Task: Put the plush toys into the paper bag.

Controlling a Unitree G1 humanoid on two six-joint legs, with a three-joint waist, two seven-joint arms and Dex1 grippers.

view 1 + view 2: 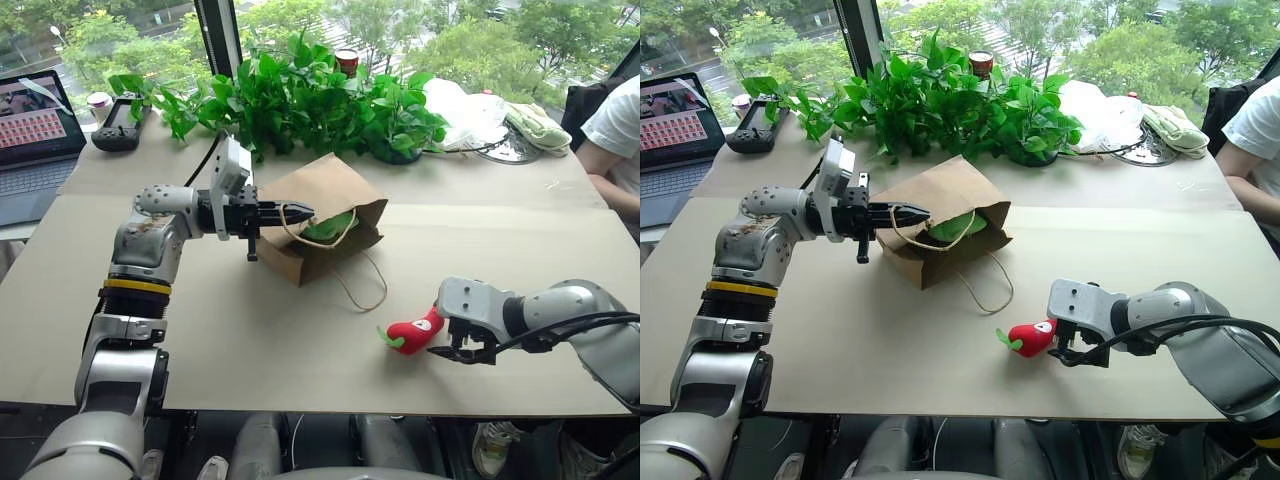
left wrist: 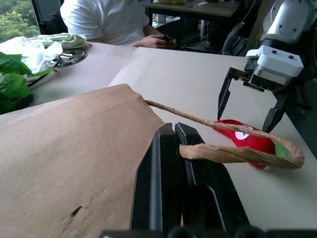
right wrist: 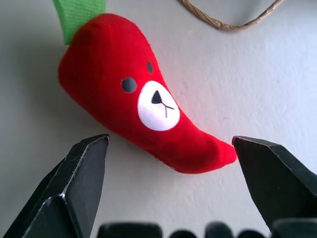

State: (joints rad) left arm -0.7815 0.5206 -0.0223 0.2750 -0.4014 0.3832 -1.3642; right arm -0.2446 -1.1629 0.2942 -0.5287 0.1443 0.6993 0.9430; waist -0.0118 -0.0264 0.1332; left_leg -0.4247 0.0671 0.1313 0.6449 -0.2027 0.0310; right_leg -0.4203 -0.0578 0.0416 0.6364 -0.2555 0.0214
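Note:
The brown paper bag (image 1: 325,195) lies on its side in the middle of the table. Its mouth faces the table's front right. My left gripper (image 1: 300,213) is shut on its upper twine handle (image 2: 237,153) and holds the mouth up. Inside the mouth sits the light-green plush toy (image 1: 330,226). The red chili plush toy (image 1: 413,331) lies on the table in front of the bag, with its green stem pointing left. My right gripper (image 3: 171,139) is open just over the chili's pointed end, and its fingers (image 3: 84,163) straddle the toy without touching it.
The bag's second twine handle (image 1: 365,285) lies looped on the table between the bag and the chili. Leafy plants (image 1: 300,95) line the back edge. A laptop (image 1: 35,130) sits far left and a white plastic bag (image 1: 465,110) back right. A person's arm (image 1: 615,135) is at the right edge.

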